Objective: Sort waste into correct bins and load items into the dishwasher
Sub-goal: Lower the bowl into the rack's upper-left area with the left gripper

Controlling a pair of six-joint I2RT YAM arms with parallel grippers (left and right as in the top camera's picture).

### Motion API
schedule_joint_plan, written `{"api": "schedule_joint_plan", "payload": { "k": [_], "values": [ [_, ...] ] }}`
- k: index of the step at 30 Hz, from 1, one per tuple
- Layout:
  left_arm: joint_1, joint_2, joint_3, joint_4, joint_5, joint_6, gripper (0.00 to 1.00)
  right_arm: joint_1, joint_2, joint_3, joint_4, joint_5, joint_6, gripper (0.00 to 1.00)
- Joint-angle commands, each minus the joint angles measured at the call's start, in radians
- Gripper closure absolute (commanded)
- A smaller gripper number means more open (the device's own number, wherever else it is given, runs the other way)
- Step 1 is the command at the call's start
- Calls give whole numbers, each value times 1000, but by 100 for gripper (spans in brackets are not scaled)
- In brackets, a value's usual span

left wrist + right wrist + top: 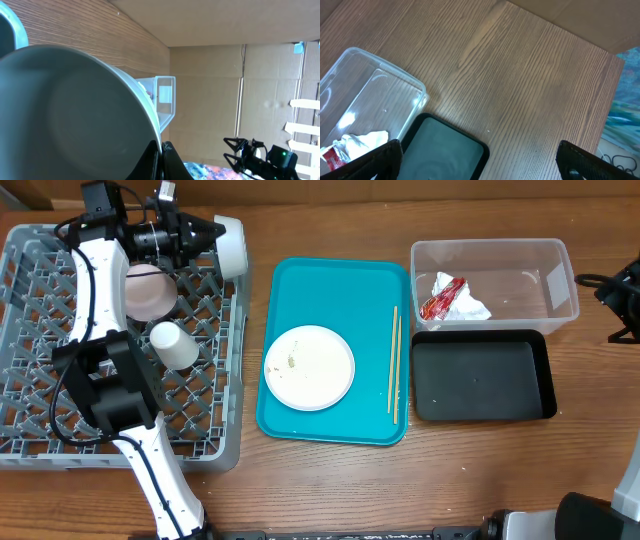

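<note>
From overhead, we see the left gripper (208, 232) clamped on a white bowl (232, 245) over the far right corner of the dish rack (40, 430), which sits at the tabletop's left edge. A pinkish bowl (150, 292) and a small cup (175, 345) lie in the rack.

In the left wrist view, the fingers (172, 167) pinch the bowl's rim.

In the right wrist view, the right gripper (477, 147) stands wide open and empty above the tabletop. Beneath it are the black tray (445, 155) and the clear tub (375, 90), which holds the red wrapper (332, 157) and the tissue (362, 141).

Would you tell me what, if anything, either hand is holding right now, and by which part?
The left hand pinches a white bowl by its rim, one finger on each side of the wall. The right hand is open and holds nothing.
</note>
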Motion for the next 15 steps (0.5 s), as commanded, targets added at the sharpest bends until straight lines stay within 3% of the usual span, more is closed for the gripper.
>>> {"api": "schedule_joint_plan", "payload": {
  "k": [1, 15],
  "values": [
    [13, 14, -5, -8, -20, -15, 96, -2, -5, 2, 2, 8, 1, 0],
    [44, 13, -5, -14, -13, -14, 96, -2, -5, 2, 2, 8, 1, 0]
  ]
}}
